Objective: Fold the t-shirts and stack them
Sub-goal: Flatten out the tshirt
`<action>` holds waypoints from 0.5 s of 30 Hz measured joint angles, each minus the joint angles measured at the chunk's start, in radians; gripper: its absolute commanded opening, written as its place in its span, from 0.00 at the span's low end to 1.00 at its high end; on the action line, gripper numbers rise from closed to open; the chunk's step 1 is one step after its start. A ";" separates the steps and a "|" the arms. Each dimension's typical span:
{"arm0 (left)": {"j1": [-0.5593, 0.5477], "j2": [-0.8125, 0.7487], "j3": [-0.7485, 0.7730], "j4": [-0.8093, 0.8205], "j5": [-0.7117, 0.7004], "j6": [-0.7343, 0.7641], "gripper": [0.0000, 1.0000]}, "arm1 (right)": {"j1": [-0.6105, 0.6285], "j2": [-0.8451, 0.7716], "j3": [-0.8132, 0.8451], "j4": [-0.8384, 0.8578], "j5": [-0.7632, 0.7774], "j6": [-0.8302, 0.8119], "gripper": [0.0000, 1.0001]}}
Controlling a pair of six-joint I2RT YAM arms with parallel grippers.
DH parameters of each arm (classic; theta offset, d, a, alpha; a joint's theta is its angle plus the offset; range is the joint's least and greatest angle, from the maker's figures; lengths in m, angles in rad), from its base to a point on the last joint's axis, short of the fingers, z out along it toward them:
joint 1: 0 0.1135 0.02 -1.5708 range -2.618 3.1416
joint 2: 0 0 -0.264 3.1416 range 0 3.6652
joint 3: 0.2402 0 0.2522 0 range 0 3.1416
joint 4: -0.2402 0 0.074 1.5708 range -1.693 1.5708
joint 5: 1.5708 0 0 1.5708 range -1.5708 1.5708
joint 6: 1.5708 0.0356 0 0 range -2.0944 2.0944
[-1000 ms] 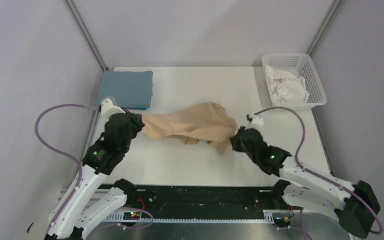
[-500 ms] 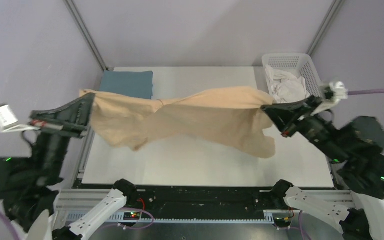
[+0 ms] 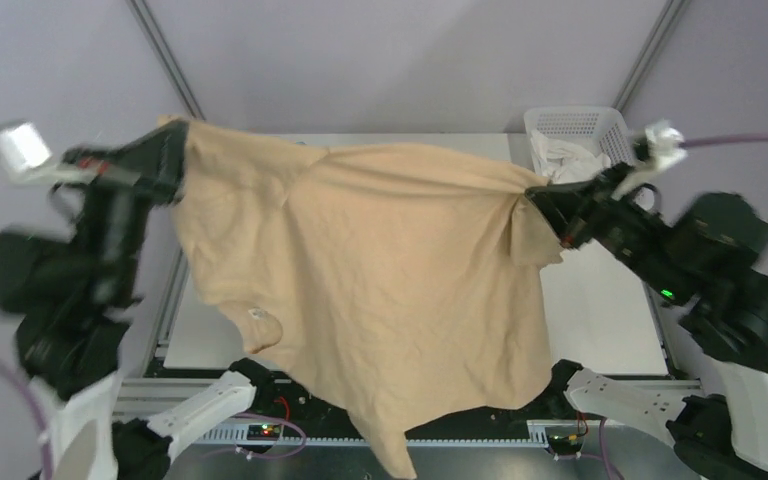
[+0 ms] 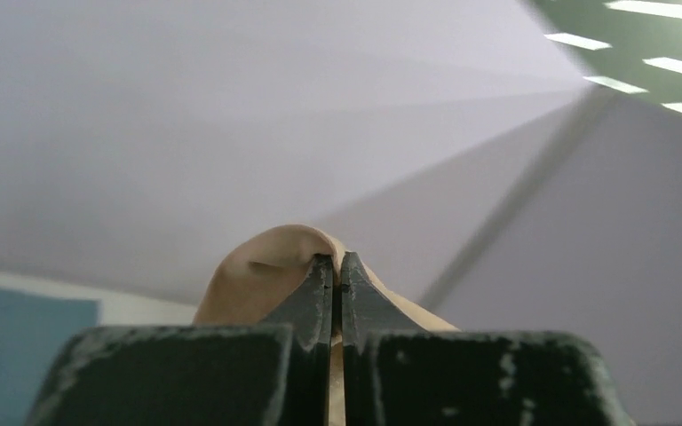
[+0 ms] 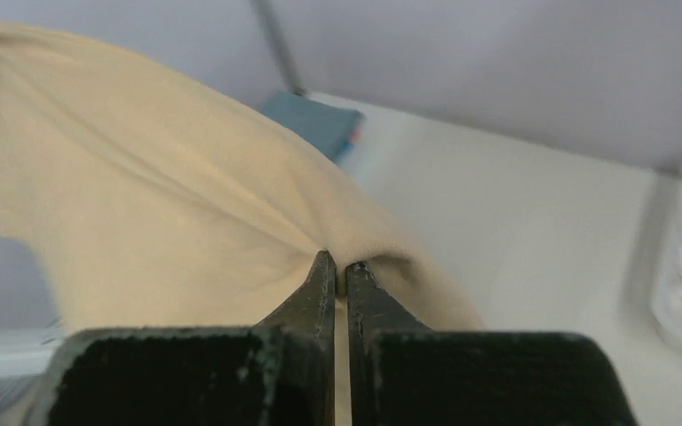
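The tan-beige t-shirt [image 3: 380, 270] hangs spread high in the air between both arms and drapes down past the table's near edge. My left gripper [image 3: 178, 150] is shut on its upper left corner; the pinched cloth shows in the left wrist view [image 4: 271, 271]. My right gripper [image 3: 532, 205] is shut on its upper right corner; the cloth also shows in the right wrist view [image 5: 169, 213]. The teal-blue t-shirt lies folded at the table's far left; it is hidden in the top view and shows in the right wrist view [image 5: 311, 120] and the left wrist view [image 4: 18, 355].
A white lattice basket [image 3: 620, 140] holding crumpled white cloth [image 3: 570, 165] stands at the table's far right corner. The white table [image 3: 600, 310] shows to the right of the hanging shirt. Grey walls and frame posts close in the back and sides.
Both arms have risen and spread further apart, lifting the tan shirt off the table. It has unfurled from a stretched band into a wide hanging sheet.
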 measured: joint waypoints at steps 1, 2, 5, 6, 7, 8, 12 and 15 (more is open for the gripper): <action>0.000 0.051 0.008 0.003 -0.051 0.013 0.00 | -0.007 0.018 -0.025 0.001 0.051 0.010 0.03; 0.005 0.117 0.016 0.011 -0.106 0.030 0.00 | -0.019 0.035 -0.046 0.000 0.087 0.017 0.03; 0.054 0.328 0.026 0.032 -0.209 0.062 0.08 | -0.125 0.125 -0.147 0.025 0.150 0.054 0.06; 0.077 0.418 0.030 0.042 -0.227 0.071 0.21 | -0.175 0.166 -0.197 0.047 0.144 0.064 0.15; 0.097 0.502 0.033 0.053 -0.240 0.079 0.45 | -0.217 0.208 -0.241 0.065 0.141 0.079 0.27; 0.114 0.592 0.034 0.063 -0.256 0.085 0.60 | -0.262 0.271 -0.291 0.089 0.124 0.093 0.51; 0.153 0.970 0.040 0.066 -0.291 0.116 0.99 | -0.354 0.547 -0.389 0.147 0.068 0.126 0.95; 0.160 1.172 0.040 0.020 -0.294 0.119 1.00 | -0.380 0.730 -0.391 0.167 0.047 0.126 0.99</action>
